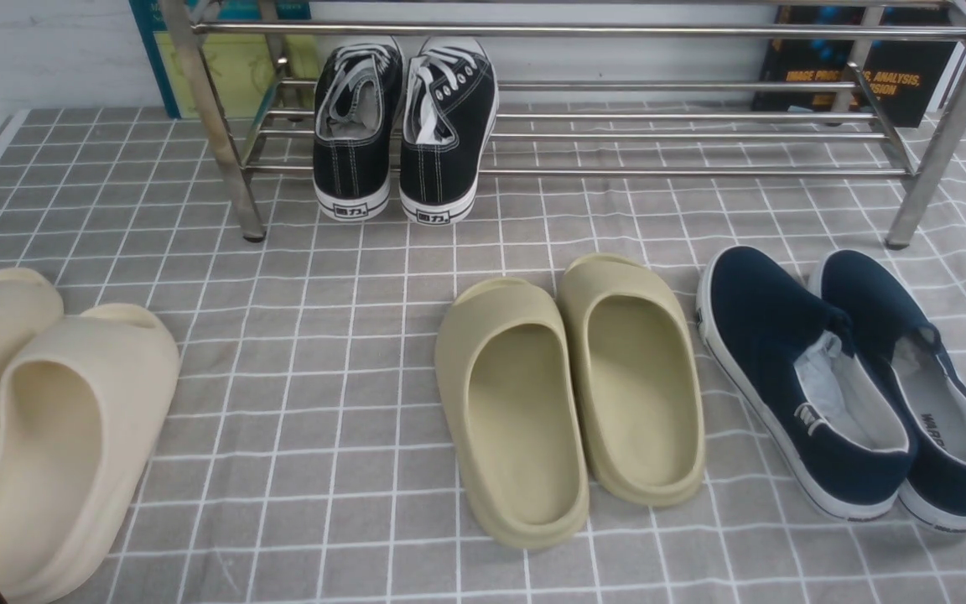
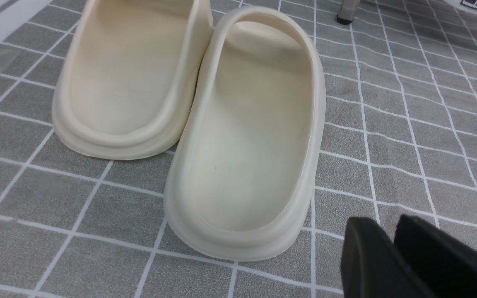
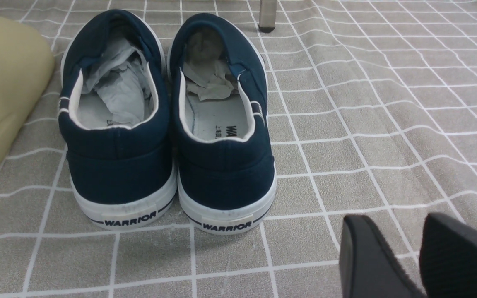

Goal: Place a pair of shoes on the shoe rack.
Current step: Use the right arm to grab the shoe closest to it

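Note:
The pair of navy slip-on shoes point(image 1: 856, 369) stands side by side on the checked cloth at the front right, toes toward the shoe rack point(image 1: 584, 30). In the right wrist view the shoes point(image 3: 168, 165) show their heels, with white paper stuffed inside. My right gripper point(image 3: 400, 231) is open and empty, low over the cloth, behind the shoes' heels and off to one side of them. My left gripper point(image 2: 381, 227) is slightly open and empty, just behind the heel of a cream slide point(image 2: 246, 136). The silver rack spans the back of the table.
Black lace-up sneakers point(image 1: 403, 126) sit on the left part of the rack's lower bars. Olive slides point(image 1: 571, 394) lie next to the navy shoes, on their left. Cream slides point(image 1: 55, 419) lie at the front left. A rack leg point(image 3: 266, 16) stands just beyond the navy shoes.

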